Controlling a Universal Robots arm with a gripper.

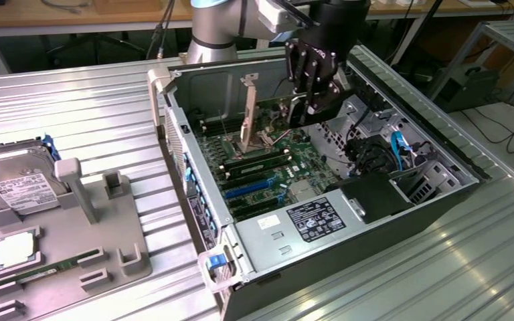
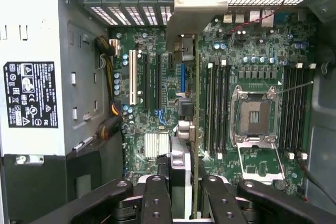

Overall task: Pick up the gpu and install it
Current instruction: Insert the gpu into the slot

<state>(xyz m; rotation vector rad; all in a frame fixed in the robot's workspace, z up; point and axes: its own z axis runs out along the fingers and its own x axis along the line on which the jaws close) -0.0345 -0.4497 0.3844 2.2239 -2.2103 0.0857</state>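
Gpu (image 1: 255,120) stands on edge inside the open computer case (image 1: 266,281) in the exterior view, over the motherboard (image 1: 275,167), with the gripper (image 1: 310,110) pinching its upper edge. In the wrist view the gpu (image 2: 194,129) runs edge-on between the gripper's (image 2: 185,182) two fingers, which are clamped on it, beside the memory slots (image 2: 215,108).

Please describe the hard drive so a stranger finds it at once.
Beside the open computer case, on the exterior view's left, a grey holder lies on the metal table. At its far end rests the hard drive: boxy, silver, white-labelled, unlike the narrow green memory stick.
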